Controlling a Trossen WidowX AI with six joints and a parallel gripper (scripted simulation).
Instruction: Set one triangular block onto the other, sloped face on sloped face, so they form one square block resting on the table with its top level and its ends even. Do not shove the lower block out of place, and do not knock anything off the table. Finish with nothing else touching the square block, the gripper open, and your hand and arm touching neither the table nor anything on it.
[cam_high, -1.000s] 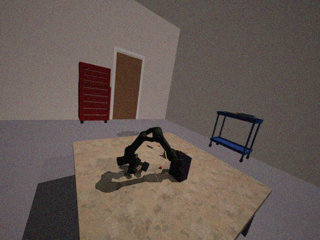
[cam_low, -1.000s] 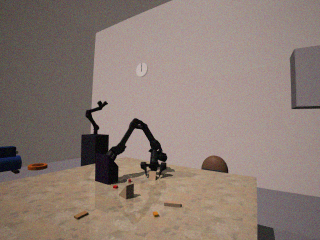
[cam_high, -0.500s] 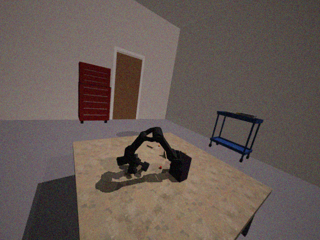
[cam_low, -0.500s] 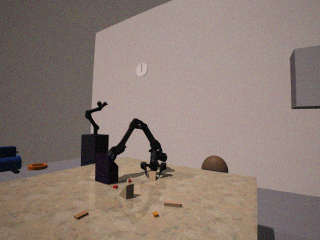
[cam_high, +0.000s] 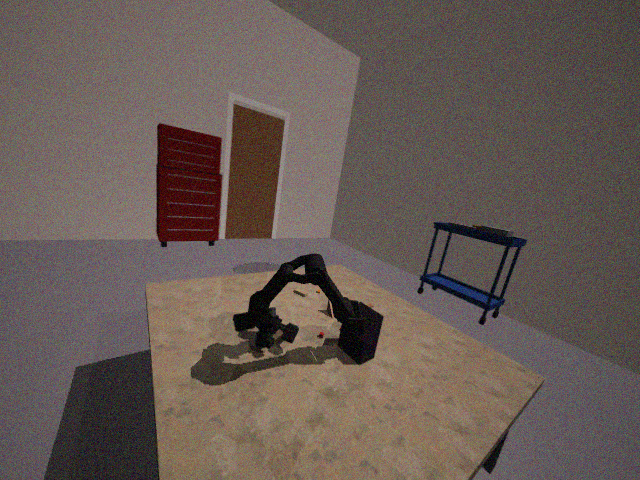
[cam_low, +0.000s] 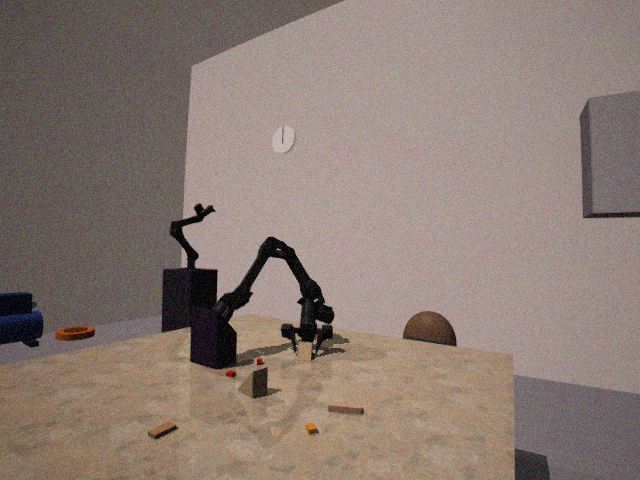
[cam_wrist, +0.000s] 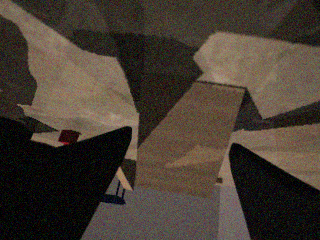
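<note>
One wooden triangular block (cam_low: 305, 350) (cam_wrist: 192, 145) stands on the table (cam_high: 310, 413) (cam_low: 439, 392) between my fingers. My gripper (cam_low: 305, 354) (cam_wrist: 180, 140) points down around it and is open. In the wrist view a gap shows between the block and each fingertip, wider at the left finger. The other triangular block (cam_low: 259, 382) (cam_high: 329, 310) stands on the table nearer the arm's base, its upright face toward the exterior camera and its slope down to the left. The near block's lower edge is hidden by the fingers in the top view.
Small red pieces (cam_low: 259, 361) (cam_low: 230, 373) lie between the standing block and the arm's base (cam_low: 210, 338) (cam_high: 360, 333). A wooden bar (cam_low: 345, 409), a shorter bar (cam_low: 162, 429) and an orange piece (cam_low: 311, 428) lie toward the exterior camera.
</note>
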